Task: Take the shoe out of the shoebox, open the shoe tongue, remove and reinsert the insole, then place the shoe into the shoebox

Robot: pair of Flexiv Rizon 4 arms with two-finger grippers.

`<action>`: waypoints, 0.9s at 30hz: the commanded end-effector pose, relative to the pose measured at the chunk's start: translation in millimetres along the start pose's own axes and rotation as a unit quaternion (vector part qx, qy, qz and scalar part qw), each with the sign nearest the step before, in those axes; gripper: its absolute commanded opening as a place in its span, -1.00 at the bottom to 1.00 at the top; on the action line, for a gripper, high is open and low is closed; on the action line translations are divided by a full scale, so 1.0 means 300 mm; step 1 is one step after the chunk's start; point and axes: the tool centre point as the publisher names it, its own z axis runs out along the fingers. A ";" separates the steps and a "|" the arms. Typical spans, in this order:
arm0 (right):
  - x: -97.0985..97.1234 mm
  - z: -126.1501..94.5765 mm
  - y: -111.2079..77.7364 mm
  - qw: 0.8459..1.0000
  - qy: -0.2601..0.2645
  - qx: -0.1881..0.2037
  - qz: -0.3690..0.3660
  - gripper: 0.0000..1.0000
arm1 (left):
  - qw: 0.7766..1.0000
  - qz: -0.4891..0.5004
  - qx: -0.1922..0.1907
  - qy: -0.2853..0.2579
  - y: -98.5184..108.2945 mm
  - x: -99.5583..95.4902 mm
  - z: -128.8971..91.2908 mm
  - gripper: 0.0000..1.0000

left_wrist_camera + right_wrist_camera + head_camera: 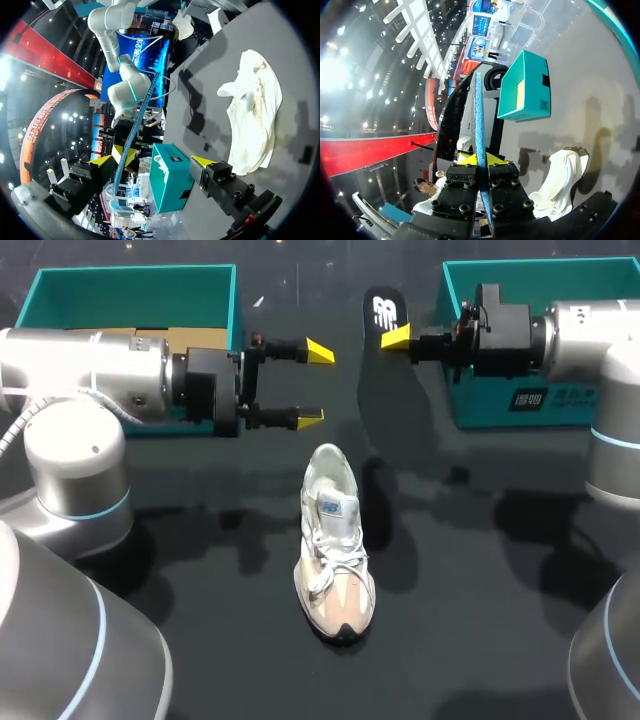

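A white and beige shoe (335, 540) (252, 115) lies on the dark table, toe towards the front edge; it also shows beside my open left gripper and below my right gripper (560, 185). My right gripper (398, 337) is shut on the black insole (380, 312) and holds it roughly level above the table behind the shoe. In the right wrist view the insole (479, 120) is seen edge-on as a blue strip between the shut fingers (478, 159). My left gripper (315, 385) hangs open and empty left of the insole, its fingers (152, 162) wide apart, with the insole (135, 125) ahead of them.
One teal shoebox part (60, 285) stands at the back left behind my left arm, with brown card inside. A second teal box (470, 405) stands at the back right under my right arm. Bare dark table surrounds the shoe.
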 end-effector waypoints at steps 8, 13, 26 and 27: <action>-0.057 0.032 0.003 0.998 -0.005 -0.029 0.058 -1.00 | 1.000 0.005 -0.001 -0.023 0.002 0.003 0.039 0.99; -0.072 0.078 0.004 0.997 0.012 -0.020 0.080 -1.00 | 1.000 0.008 -0.002 -0.027 0.021 0.009 0.081 0.69; -0.102 0.132 -0.001 0.994 0.009 0.001 0.109 -1.00 | 0.999 0.011 0.019 -0.026 0.011 0.010 0.130 0.03; -0.103 0.133 0.000 0.994 0.010 0.002 0.109 -1.00 | 0.999 0.011 0.021 -0.025 0.010 0.010 0.130 0.01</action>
